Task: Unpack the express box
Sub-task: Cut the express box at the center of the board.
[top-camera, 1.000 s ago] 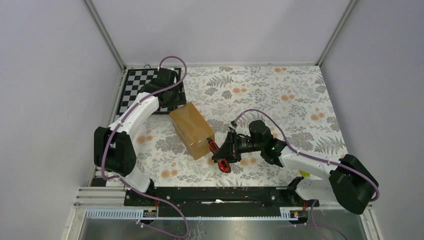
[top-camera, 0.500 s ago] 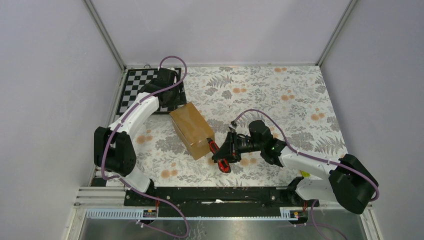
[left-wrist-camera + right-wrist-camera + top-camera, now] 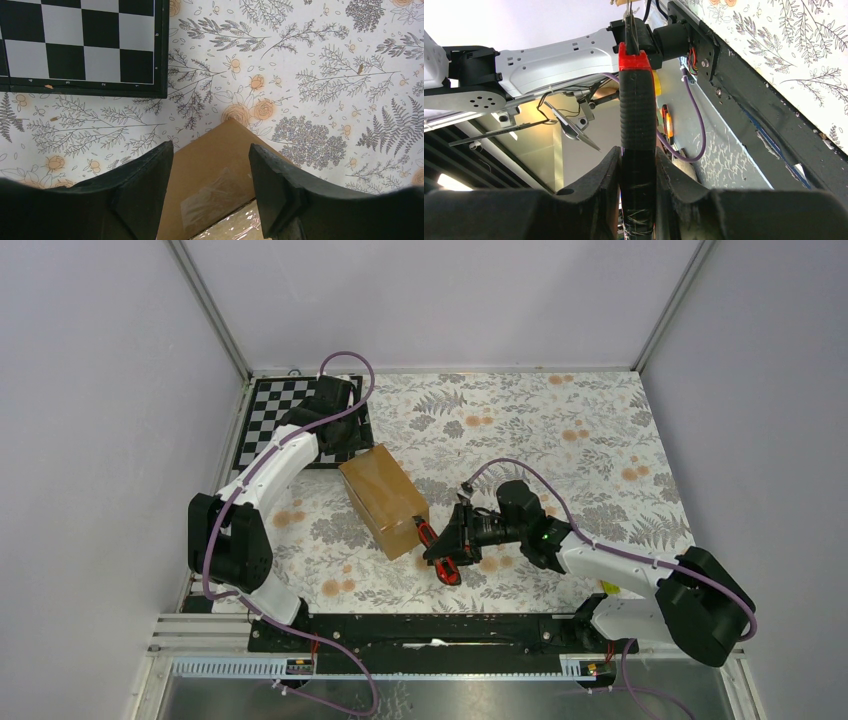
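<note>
Box (image 3: 383, 498) sits toward the bench's (image 3: 600, 440) far left corner. My left hand (image 3: 209, 155), held apart, straddles its far corner, probably to steady it. My right hand (image 3: 638, 165) clamps the cutter (image 3: 637, 105) at its near end, ready to slit.

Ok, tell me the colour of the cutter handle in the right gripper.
Black ribbed grip with a red end; the cutter shows best in the right wrist view.

The chessboard (image 3: 80, 45) sits at 10 o'clock in the left wrist view. Tiny white numbers 4, 3 and 2 run along its black edge at 6 o'clock. A small letter, maybe b, sits on its edge at 3 o'clock.
</note>
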Action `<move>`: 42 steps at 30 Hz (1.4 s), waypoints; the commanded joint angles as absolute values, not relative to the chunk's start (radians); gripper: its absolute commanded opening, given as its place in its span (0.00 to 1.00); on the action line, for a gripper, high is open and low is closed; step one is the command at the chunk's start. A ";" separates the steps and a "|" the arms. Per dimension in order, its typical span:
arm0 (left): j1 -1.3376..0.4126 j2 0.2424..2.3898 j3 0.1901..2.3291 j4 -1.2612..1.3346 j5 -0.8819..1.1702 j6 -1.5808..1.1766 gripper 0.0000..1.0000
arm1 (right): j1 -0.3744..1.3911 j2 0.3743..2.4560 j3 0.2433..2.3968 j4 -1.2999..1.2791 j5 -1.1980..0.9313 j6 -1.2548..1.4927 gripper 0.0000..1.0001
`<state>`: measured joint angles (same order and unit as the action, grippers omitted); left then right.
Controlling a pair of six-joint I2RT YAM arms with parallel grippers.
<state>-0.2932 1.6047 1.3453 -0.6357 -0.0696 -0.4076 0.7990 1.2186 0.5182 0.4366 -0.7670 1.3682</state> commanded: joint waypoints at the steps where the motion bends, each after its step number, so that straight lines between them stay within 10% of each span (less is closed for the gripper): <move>1: -0.288 1.582 1.339 -0.606 -0.043 -0.403 0.64 | 0.808 1.231 0.529 0.509 -0.757 1.383 0.00; 42: -0.291 1.432 1.177 -0.557 0.129 -0.594 0.50 | 0.808 1.270 0.518 0.550 -0.689 1.383 0.00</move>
<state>-0.2810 1.4738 1.2041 -0.5186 0.0422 -0.5690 0.8116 1.2716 0.5121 0.5274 -0.7750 1.3918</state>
